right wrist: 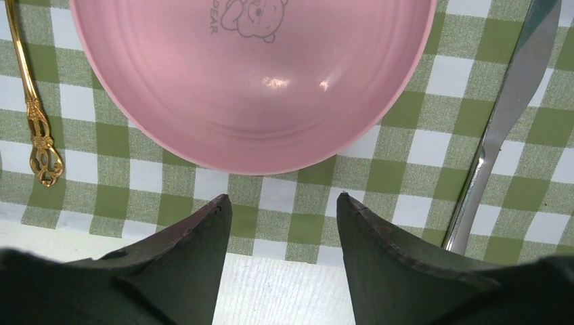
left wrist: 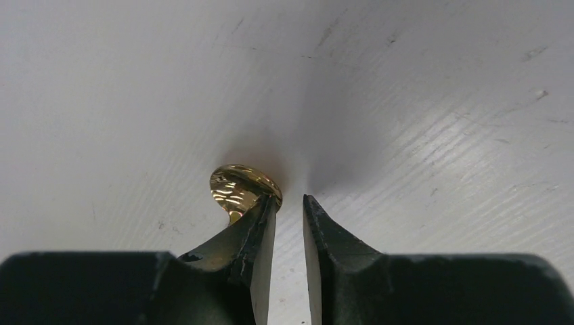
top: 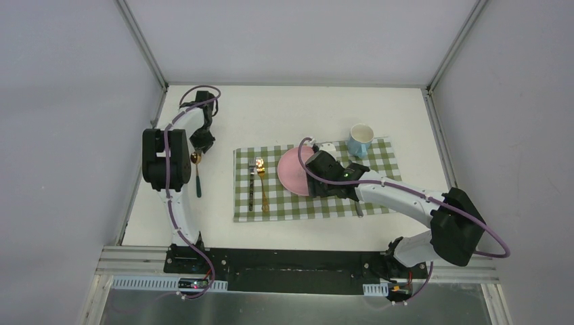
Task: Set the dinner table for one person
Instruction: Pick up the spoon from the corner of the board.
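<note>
The white dinner table (top: 304, 112) carries a green-and-white checked cloth (top: 271, 206). On the cloth lie a pink plate (top: 292, 170), a silver fork (top: 252, 177), a gold fork (top: 262, 191) and a knife (top: 359, 208), with a blue cup (top: 361, 139) at its far right corner. A gold spoon with a green handle (top: 197, 172) lies on the bare table left of the cloth. My left gripper (top: 199, 152) hovers at its bowl (left wrist: 237, 186), jaws a narrow gap apart with only table (left wrist: 406, 101) between them. My right gripper (right wrist: 281, 200) is open and empty over the cloth's near edge (right wrist: 304, 227), by the plate (right wrist: 257, 81).
In the right wrist view the knife (right wrist: 508, 115) lies right of the plate and the gold fork's handle (right wrist: 34, 115) left of it. Aluminium rails and grey walls bound the table. The right arm (top: 399, 196) reaches across the cloth's right half.
</note>
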Robot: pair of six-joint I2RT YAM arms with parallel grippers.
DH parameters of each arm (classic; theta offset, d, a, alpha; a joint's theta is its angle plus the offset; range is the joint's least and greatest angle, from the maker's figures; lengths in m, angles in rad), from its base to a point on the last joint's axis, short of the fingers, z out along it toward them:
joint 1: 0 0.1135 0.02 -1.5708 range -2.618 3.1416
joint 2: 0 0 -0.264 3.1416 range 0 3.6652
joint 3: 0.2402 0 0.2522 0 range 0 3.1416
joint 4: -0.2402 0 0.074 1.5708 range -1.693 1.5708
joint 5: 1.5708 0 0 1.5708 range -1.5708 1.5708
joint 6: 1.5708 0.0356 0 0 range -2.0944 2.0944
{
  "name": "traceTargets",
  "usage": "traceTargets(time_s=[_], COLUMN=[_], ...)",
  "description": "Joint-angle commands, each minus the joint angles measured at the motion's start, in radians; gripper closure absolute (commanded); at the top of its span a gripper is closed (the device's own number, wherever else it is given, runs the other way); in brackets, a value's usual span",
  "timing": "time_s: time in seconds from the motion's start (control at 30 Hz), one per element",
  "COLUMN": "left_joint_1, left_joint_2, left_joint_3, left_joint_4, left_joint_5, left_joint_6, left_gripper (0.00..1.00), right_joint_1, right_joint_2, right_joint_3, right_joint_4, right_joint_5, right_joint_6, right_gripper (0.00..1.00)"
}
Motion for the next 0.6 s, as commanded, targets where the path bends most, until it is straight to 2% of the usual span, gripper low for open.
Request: traceTargets(time_s=[0.0,0.4,0.57], left_joint_1=[-0.014,-0.012,-0.013], left_joint_2=[0.012,0.004,-0.007], left_joint_3=[0.039,0.022,0.008], left_joint_4=[0.009,0.009,-0.003], left_joint_5=[0.003,-0.029,-0.100], left_joint_6=[0.014,0.022,0.017], left_gripper=[0.77,0.77,0.78], right_joint_1=[0.009,0.009,0.009], right_joint_2=[-0.004,0.001,0.001], right_joint_3=[0.001,-0.009,-0.013], right_joint_4=[0.035,0.043,0.047], right_joint_5=[-0.002,-0.009,-0.010], right_joint_6=[-0.004,-0.004,-0.005], right_gripper=[0.38,0.38,0.38])
